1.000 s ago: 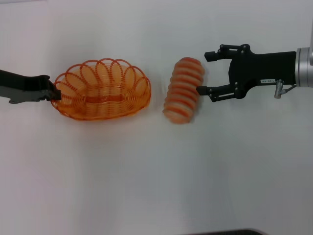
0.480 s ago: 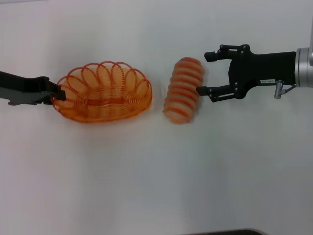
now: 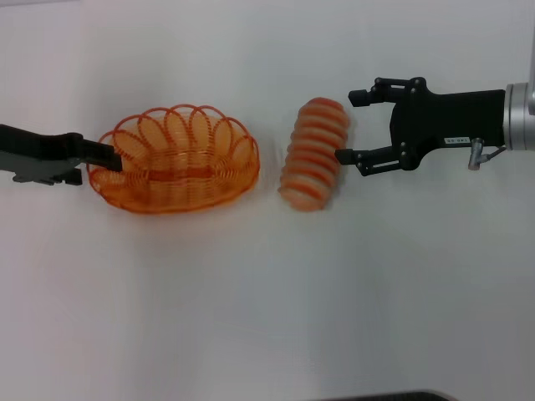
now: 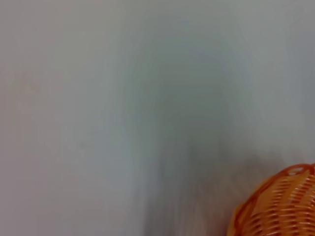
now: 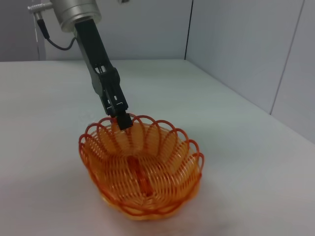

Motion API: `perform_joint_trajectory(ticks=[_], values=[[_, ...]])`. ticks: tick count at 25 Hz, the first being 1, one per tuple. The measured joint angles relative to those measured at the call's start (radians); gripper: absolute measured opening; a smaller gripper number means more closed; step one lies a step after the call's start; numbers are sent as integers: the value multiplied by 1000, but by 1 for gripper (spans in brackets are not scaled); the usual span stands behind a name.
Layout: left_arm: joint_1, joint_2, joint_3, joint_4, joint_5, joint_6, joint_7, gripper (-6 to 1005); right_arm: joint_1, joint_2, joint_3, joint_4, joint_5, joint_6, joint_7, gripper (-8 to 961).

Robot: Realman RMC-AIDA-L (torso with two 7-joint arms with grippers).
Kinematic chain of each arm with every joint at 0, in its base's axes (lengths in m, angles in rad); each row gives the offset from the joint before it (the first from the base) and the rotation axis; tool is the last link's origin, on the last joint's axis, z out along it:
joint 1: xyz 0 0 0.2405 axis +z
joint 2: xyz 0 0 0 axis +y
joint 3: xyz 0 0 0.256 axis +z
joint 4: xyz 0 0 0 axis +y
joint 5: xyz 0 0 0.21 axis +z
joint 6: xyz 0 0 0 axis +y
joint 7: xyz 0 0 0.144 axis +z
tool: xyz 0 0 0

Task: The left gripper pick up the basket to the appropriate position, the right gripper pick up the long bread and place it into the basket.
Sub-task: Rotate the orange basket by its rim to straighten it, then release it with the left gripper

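My left gripper point(image 3: 114, 155) is opening at the left end rim of the basket point(image 3: 175, 159), which sits on the white table point(image 3: 267, 292). My right gripper point(image 3: 351, 125) stands spread wide, its lower fingertip above the edge of the long bread point(image 3: 313, 153) lying just right of the basket

The small white label point(image 3: 457, 140) on the right gripper point(image 3: 351, 125) is unreadable

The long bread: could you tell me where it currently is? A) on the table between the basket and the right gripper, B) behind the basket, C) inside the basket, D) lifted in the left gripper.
A: the long bread lies on the table, with the basket on one side and the open right gripper on the other.
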Motion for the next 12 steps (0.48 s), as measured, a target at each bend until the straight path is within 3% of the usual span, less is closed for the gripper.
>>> perform_joint_trajectory(ticks=[7,12], values=[[0,0,1,5,-2,9,0,735,0,0,0,2,0,2,-1,913],[0,4,-3,7,-9,13,3,734,0,1,2,3,0,3,-2,913]])
